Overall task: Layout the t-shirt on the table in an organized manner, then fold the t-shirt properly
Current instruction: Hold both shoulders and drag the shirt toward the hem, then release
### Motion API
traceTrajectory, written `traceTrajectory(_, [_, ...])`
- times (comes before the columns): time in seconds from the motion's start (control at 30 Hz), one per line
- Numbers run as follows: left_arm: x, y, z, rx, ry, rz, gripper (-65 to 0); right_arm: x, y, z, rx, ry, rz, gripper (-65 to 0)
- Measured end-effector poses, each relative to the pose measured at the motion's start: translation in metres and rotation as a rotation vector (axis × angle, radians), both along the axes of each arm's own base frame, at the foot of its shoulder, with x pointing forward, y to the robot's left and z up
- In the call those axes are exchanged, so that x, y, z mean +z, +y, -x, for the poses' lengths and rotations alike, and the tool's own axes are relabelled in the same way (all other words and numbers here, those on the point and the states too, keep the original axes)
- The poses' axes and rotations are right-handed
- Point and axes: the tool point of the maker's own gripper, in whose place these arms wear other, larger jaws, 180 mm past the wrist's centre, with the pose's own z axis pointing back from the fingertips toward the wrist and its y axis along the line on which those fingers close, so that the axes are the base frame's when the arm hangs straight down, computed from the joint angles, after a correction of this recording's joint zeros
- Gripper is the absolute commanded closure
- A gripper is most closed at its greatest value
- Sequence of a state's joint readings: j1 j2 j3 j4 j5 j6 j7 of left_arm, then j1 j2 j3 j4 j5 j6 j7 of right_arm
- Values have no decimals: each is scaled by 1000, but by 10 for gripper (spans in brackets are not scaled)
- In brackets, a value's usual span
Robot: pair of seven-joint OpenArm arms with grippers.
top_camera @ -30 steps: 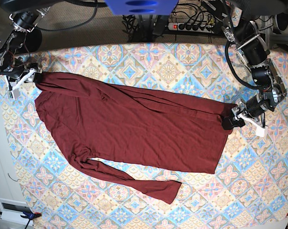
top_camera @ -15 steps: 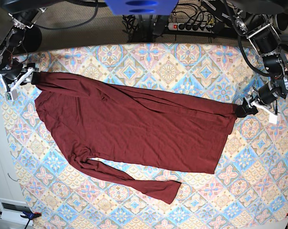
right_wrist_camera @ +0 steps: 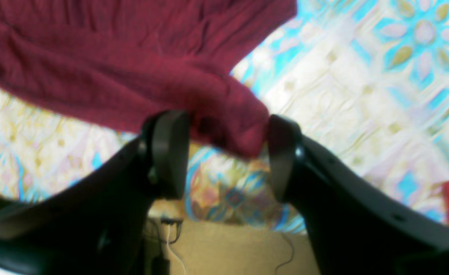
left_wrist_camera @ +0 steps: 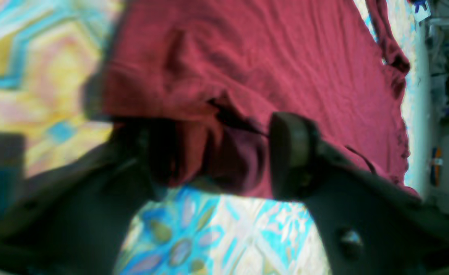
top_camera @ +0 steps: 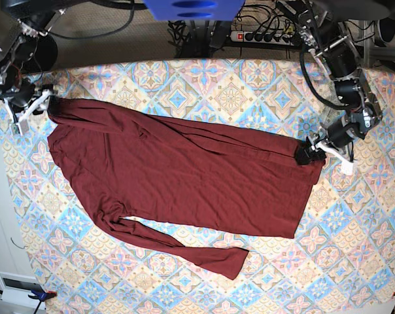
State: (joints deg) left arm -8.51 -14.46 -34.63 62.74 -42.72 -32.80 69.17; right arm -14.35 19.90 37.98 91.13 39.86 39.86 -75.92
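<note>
The shirt (top_camera: 178,180) lies spread on the worktop (top_camera: 250,91), stretched across it from one arm to the other. Its body is mostly flat with soft creases, and one long sleeve (top_camera: 184,245) runs along the near side and ends in a cuff. The worktop is covered by a cloth with blue, pink and cream tiles.

The left gripper (top_camera: 310,152) is at the shirt's edge on the right side of the base view. In the left wrist view, the left gripper (left_wrist_camera: 216,152) has a bunch of dark red fabric between its fingers (left_wrist_camera: 291,152), and the fabric is gathered there in a thick fold. The fingers stand fairly wide around it; this view is blurred, so I cannot tell if they press the fabric firmly.

The right gripper (top_camera: 46,104) is at the opposite corner of the shirt, on the left side of the base view. In the right wrist view, the right gripper (right_wrist_camera: 228,152) has its jaws wide apart. A rounded fold of the shirt (right_wrist_camera: 132,68) lies on the worktop below them and touches neither finger (right_wrist_camera: 281,156).
</note>
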Motion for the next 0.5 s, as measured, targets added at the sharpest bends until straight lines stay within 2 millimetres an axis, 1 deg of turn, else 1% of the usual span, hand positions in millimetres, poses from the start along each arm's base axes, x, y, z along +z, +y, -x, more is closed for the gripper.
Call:
traceTrajectory(0.03, [-3, -3, 1, -6, 11, -7, -180, -3, 2, 7, 2, 19, -12, -318])
traceTrajectory(0.07, [-6, -5, 2, -11, 20, -11, -101, -5, 4, 11, 3, 27, -22, -318])
traceTrajectory(0.1, [-7, -9, 2, -15, 26, -8, -24, -5, 6, 11, 2, 20, -33, -318])
traceTrajectory(0.13, [-8, -9, 2, -16, 29, -11, 0, -4, 7, 11, 3, 14, -39, -318])
traceTrajectory(0.17, [-9, -9, 3, -22, 36, -15, 0, -3, 8, 9, 2, 1, -44, -318])
traceTrajectory(0.23, [-7, -9, 1, -28, 39, -16, 0, -4, 7, 12, 2, 9, -43, -318])
traceTrajectory(0.4, [-6, -6, 1, -24, 37, -19, 0, -12, 7, 33, 8, 72, -30, -322])
traceTrajectory(0.43, [-6, -4, 2, -26, 40, -23, 0, -10, 8, 33, 15, 70, -19, -323])
traceTrajectory(0.5, [-6, 0, 3, -27, 44, -33, 0, 1, 14, 21, 29, 13, -16, -338])
